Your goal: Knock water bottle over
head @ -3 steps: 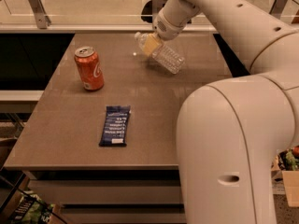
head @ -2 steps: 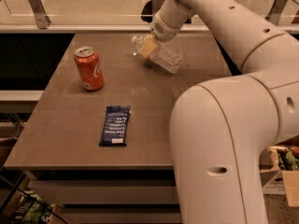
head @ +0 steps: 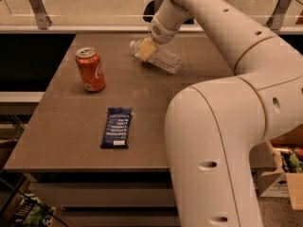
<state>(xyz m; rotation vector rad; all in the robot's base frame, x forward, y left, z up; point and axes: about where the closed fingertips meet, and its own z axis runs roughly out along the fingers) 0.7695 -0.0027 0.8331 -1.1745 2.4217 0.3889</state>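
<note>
The water bottle [head: 163, 59], clear ribbed plastic, lies on its side on the brown table [head: 71, 122] near the far edge, its cap end pointing left toward the back. My gripper [head: 146, 49] is at the bottle's left end, right over its cap end, with a pale yellowish fingertip touching or just above it. The arm comes down from the upper right and hides part of the bottle's neck.
An orange soda can [head: 90, 69] stands upright at the left of the table. A dark blue snack bar [head: 116, 127] lies flat near the middle front. A glass rail runs behind the table. My white arm base fills the right foreground.
The gripper has shifted a little to the left together with the lying bottle. The can and snack bar have stayed where they were.
</note>
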